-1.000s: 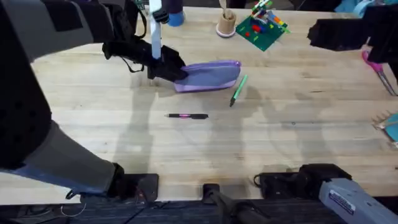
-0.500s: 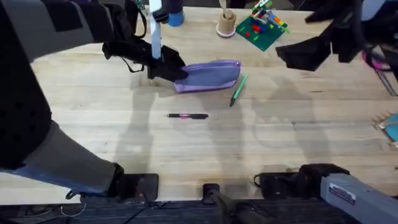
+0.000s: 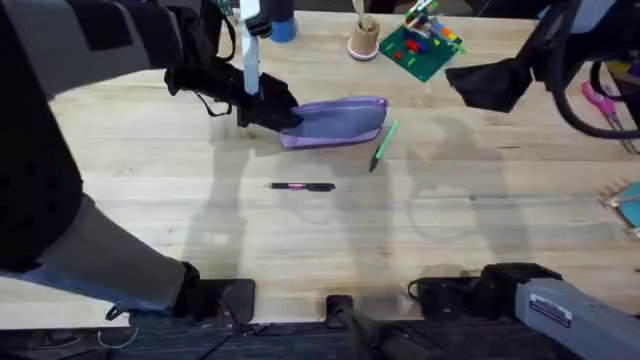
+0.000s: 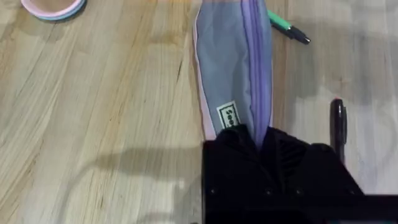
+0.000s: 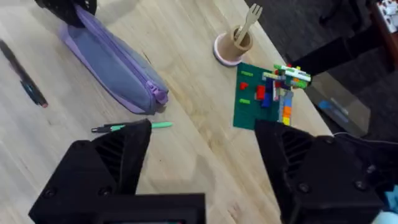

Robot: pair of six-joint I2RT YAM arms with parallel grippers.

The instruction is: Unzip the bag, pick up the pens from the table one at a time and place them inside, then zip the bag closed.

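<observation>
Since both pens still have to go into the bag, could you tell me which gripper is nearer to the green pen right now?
Left. The right gripper hangs open above the table, farther from the green pen, while the left gripper is shut on the far end of the bag, across the bag from the pen.

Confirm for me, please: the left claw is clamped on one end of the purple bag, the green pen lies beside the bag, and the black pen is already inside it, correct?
Not quite. The black pen is not inside; the overhead view shows it lying on the table, apart from the bag. The rest holds: the left claw is clamped on one end of the bag, and the green pen lies beside it.
</observation>
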